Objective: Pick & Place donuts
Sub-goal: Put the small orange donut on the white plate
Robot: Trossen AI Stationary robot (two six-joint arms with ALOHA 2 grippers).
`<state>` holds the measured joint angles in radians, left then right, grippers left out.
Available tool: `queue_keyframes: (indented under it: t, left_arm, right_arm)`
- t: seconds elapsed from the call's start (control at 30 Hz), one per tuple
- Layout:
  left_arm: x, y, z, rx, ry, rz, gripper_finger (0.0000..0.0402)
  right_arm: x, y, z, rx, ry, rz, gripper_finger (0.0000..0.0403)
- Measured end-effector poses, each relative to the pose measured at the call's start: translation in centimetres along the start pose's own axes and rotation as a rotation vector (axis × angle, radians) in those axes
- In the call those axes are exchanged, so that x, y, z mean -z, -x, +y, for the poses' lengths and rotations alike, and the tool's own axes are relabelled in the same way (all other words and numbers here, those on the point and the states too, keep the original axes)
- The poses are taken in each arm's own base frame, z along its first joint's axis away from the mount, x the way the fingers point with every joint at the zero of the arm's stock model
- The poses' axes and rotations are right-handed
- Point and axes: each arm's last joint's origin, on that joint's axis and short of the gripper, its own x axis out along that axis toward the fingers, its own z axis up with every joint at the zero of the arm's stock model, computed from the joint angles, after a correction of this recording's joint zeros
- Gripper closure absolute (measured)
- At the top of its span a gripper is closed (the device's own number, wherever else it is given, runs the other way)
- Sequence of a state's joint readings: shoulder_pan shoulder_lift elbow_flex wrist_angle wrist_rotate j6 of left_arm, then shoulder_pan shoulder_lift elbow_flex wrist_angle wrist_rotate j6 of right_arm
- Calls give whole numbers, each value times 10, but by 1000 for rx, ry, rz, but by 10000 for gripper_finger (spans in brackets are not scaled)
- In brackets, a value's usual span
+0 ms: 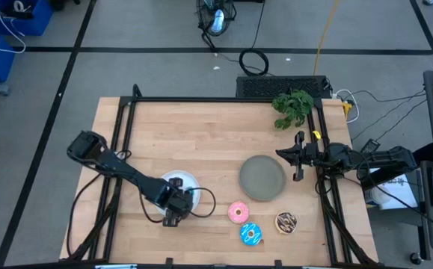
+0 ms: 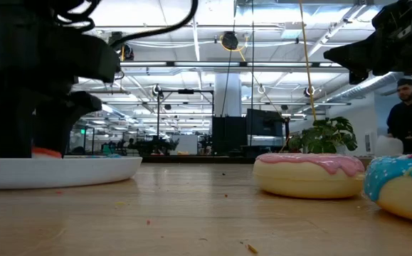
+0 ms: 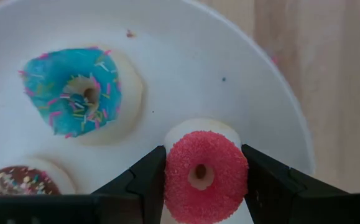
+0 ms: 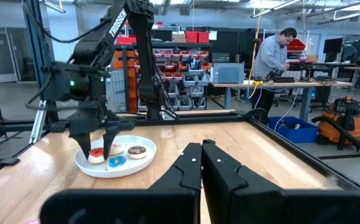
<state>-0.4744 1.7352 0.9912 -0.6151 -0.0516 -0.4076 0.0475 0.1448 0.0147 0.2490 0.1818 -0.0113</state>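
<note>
Nearest us in the left wrist view, the tiny red donut (image 3: 206, 175) sits between the left hand's (image 3: 203, 180) two dark fingers (image 3: 143, 180), which press against its sides, so that hand is clamped on it. It rests on the white plate (image 3: 229, 62), with the tiny blue donut (image 3: 80, 92) at about ten o'clock from it and the tiny brown donut (image 3: 19, 180) at nine o'clock.

In the high view, we see the left hand (image 1: 173, 202) over the white plate (image 1: 188, 181) near the desk's (image 1: 201, 127) front edge. At three o'clock from the plate lie the larger pink donut (image 1: 238, 213), the blue sprinkled donut (image 1: 250, 235) just beside it, and the brown drizzled donut (image 1: 286, 222). The grey plate (image 1: 262, 177) sits behind them. The right hand (image 1: 297, 157) waits at the grey plate's three o'clock; in the right wrist view its fingers (image 4: 189, 168) lie together. A green plant (image 1: 292, 106) stands at the far edge.
</note>
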Motion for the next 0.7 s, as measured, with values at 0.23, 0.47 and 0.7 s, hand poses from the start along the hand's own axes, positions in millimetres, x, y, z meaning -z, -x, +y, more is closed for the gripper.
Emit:
queue_keyframes:
  t: [0.23, 0.47, 0.7]
  left_arm:
    - [-1, -6, -1, -6, -60, 7, 218]
    - [-1, -5, -4, -20, -119, -14, 216]
    - [-10, 3, -6, 10, -104, -27, 154]
  right_arm:
    - [0, 0, 0, 0, 0, 0, 403]
    - [0, 0, 0, 0, 0, 0, 403]
    - [0, 0, 0, 0, 0, 0, 403]
